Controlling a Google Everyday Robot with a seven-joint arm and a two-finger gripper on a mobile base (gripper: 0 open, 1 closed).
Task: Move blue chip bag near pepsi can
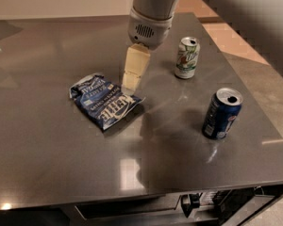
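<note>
The blue chip bag (105, 100) lies flat and crumpled on the grey table (47, 145), left of centre. The pepsi can (221, 113) stands upright at the right, well apart from the bag. My gripper (131, 82) hangs from the arm with its pale fingers pointing down, just above the bag's upper right corner.
A white and green can (187, 57) stands upright at the back right, behind the pepsi can. The table's right edge runs close past the pepsi can, and its front edge lies at the bottom of the view.
</note>
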